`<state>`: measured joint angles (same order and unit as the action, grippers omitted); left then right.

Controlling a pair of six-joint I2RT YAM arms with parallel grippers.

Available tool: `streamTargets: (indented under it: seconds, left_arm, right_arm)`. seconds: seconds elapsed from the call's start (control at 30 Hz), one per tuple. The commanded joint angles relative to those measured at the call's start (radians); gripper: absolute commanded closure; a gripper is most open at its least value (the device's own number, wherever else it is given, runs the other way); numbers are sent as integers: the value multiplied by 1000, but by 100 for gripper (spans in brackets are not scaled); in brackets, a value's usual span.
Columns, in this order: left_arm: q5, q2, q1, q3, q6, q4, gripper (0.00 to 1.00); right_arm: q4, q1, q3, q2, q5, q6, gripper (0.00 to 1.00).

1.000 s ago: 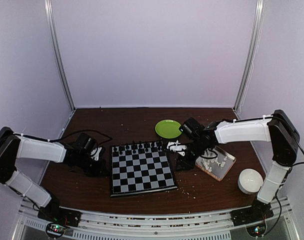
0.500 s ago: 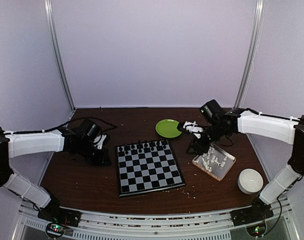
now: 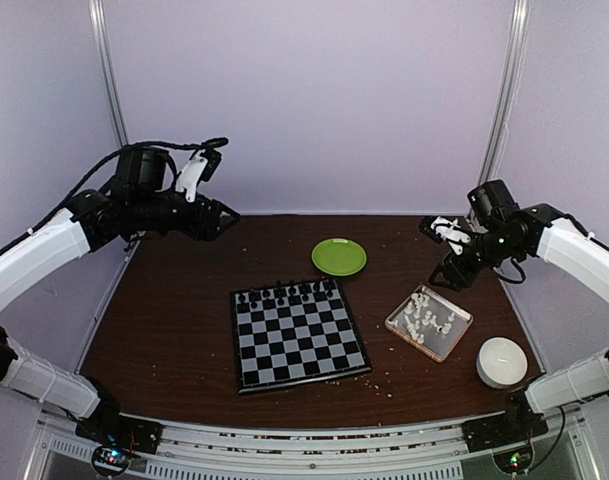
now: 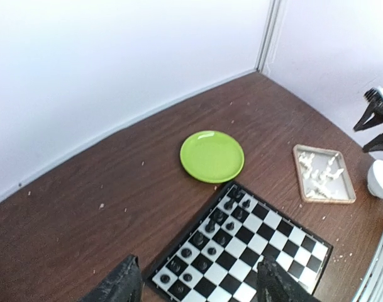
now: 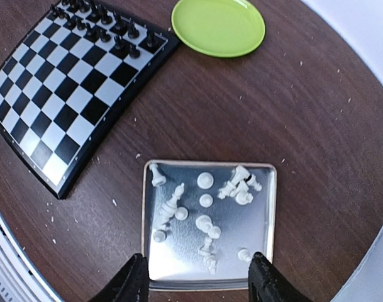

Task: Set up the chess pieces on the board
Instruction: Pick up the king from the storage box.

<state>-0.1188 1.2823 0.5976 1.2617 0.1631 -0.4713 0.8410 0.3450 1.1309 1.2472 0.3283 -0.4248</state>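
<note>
The right hand (image 5: 199,259) is hovering high above the counter (image 3: 174,330), its two fingers (image 5: 133,283) standing wide apart and gripping nothing. Straight below it, framed between those fingers in the wrist view, the clear tray (image 5: 145,207) is lying on the dark wood, and the chess pieces (image 5: 205,221) are sitting inside it in a loose jumble (some are standing upright, others are lying on their sides, and a few are bunching together toward the tray's far corner). Ahead of this hand and off to one side of the tray, the board (image 3: 299,335) is resting flat on the counter, well apart from the tray. Black chessmen (image 3: 284,293) are filling the two rows along the board's edge nearest the green plate (image 3: 338,257), which is lying just beyond that edge. The left hand (image 4: 197,267) is hanging high over the far left of the counter, tilted so that it is looking down across the board; its fingers (image 4: 119,286) are also spread wide and holding nothing. From this hand the board is lying below and ahead, the plate beyond it, and the tray farther off toward the right hand. A white bowl (image 3: 501,360) is standing near the tray, on the side away from the board.
</note>
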Motion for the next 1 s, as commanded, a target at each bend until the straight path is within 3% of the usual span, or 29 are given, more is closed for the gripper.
streamTargets:
  seconds: [0.0,0.33,0.57,0.97]
  left_arm:
    - [-163,53,2,47,-90,180,34]
    - [-162,86,2,-63,-107,265,37]
    - [-97,69,4,-53,-112,246,37]
    - [-118,90,3,-40,-103,232,37]
  right_arm:
    - [89,-36,-44,14,2,-43,45]
    - [95,-57,-12,180,-147,-111,49]
    - [98,-57,34,291,-135,-134,56]
    - [68,-40,11,365,-85,-105,62]
